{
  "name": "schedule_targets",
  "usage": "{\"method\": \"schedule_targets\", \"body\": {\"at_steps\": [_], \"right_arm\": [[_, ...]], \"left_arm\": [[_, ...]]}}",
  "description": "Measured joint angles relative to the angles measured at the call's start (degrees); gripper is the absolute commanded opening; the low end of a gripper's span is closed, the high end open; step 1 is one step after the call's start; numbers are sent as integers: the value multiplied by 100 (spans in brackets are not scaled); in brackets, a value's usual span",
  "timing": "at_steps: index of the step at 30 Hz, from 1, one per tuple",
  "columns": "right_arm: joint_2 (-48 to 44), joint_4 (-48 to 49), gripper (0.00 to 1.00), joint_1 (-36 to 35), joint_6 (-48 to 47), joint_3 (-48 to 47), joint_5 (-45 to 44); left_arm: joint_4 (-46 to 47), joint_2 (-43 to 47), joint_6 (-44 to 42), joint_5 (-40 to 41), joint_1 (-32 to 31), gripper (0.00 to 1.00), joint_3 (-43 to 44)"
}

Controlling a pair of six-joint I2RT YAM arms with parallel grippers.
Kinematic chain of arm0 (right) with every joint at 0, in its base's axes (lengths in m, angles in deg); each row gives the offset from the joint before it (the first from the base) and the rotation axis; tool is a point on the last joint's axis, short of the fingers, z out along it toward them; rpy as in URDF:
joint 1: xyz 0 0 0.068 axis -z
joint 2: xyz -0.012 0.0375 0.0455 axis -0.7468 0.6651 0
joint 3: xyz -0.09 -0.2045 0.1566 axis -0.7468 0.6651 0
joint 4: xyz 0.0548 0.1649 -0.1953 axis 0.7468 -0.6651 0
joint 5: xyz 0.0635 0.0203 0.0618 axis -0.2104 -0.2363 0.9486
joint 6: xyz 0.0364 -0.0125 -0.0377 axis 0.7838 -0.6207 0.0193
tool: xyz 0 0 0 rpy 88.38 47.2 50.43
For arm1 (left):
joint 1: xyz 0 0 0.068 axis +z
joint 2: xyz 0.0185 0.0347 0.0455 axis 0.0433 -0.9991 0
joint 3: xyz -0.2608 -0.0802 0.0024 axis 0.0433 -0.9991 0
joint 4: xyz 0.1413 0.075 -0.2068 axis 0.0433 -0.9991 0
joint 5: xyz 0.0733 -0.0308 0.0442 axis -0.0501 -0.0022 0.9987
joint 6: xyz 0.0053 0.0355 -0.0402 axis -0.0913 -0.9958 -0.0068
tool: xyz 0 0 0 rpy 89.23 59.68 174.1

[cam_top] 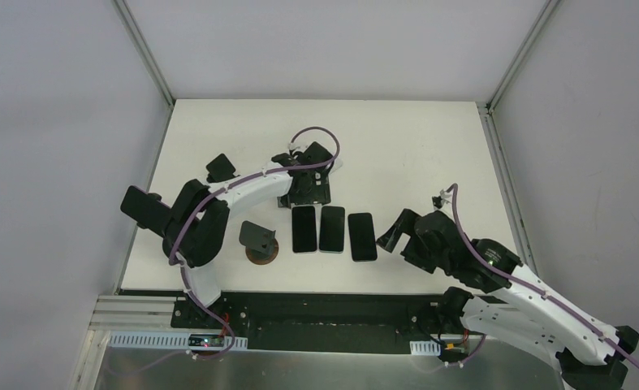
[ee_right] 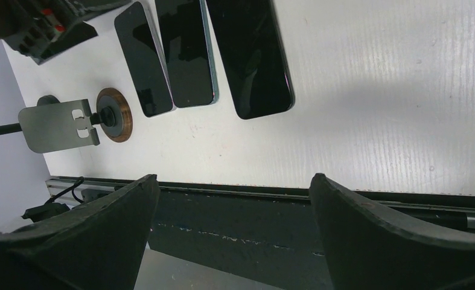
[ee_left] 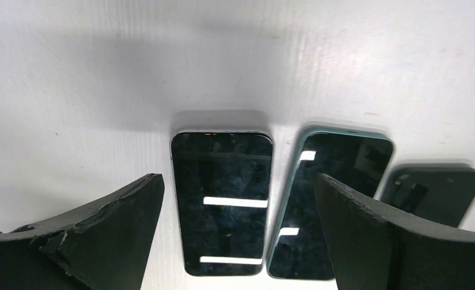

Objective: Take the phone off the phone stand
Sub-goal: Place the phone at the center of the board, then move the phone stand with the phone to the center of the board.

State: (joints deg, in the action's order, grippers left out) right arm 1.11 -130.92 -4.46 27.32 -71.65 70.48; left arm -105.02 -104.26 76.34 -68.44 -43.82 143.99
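The phone stand (cam_top: 259, 240), a grey plate on a round brown base, stands near the table's front and holds no phone; it also shows in the right wrist view (ee_right: 60, 127). Three dark phones lie flat side by side right of it: left (cam_top: 304, 229), middle (cam_top: 332, 228), right (cam_top: 362, 236). My left gripper (cam_top: 304, 197) is open and empty just behind the left phone's far end, its fingers straddling that phone (ee_left: 221, 202) in the left wrist view. My right gripper (cam_top: 391, 236) is open and empty, just right of the right phone (ee_right: 250, 57).
A small black stand-like object (cam_top: 220, 168) sits at the far left of the table. The table's front edge and a black rail (ee_right: 235, 223) lie under my right gripper. White walls enclose the table on three sides.
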Motion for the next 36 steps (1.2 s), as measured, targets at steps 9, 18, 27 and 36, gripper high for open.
{"method": "schedule_targets", "body": {"at_steps": [9, 18, 27, 36], "right_arm": [[-155, -39, 99, 0, 15, -28, -107], [-466, -57, 99, 0, 57, -28, -291], [293, -363, 99, 4, -55, -227, -599], [555, -376, 99, 4, -151, -317, -713]], "left_arm": [[-306, 791, -275, 11, 0, 99, 407], [-872, 1659, -726, 28, 0, 98, 758], [-1484, 2688, -1126, 120, 0, 99, 787], [-2096, 4000, -1126, 579, 7, 99, 603]]}}
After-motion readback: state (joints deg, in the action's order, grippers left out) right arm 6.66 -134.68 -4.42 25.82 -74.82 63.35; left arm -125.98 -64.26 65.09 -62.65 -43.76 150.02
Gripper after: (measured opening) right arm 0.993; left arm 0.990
